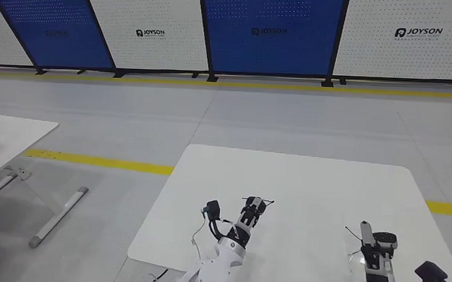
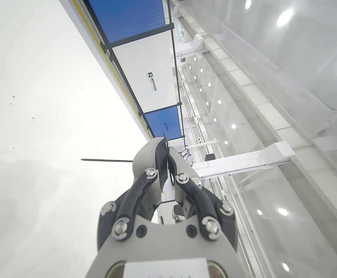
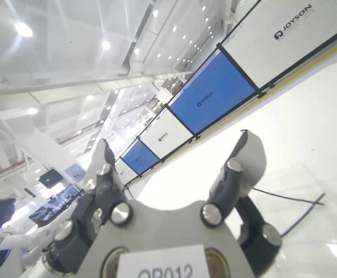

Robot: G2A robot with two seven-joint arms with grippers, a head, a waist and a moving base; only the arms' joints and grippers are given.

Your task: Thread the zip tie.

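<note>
My left gripper (image 1: 255,207) hovers over the near middle of the white table (image 1: 300,182), shut on a thin black zip tie (image 1: 258,199). In the left wrist view the tie's tail (image 2: 105,160) sticks out sideways from the closed fingers (image 2: 158,158), and a short end pokes past the left gripper (image 2: 167,151). My right gripper (image 1: 375,235) stands at the table's near right, open with nothing between its fingers (image 3: 247,147). A second black zip tie (image 3: 289,199) lies bent on the table beside the right gripper (image 3: 175,143); the same tie (image 1: 351,233) appears as a thin line.
A clear plastic sheet (image 3: 302,171) lies under the second tie. The table's far half is bare white surface. Blue and white pegboard panels (image 1: 269,33) stand across the floor beyond a yellow line (image 1: 96,162). Another table (image 1: 6,135) stands off to the left.
</note>
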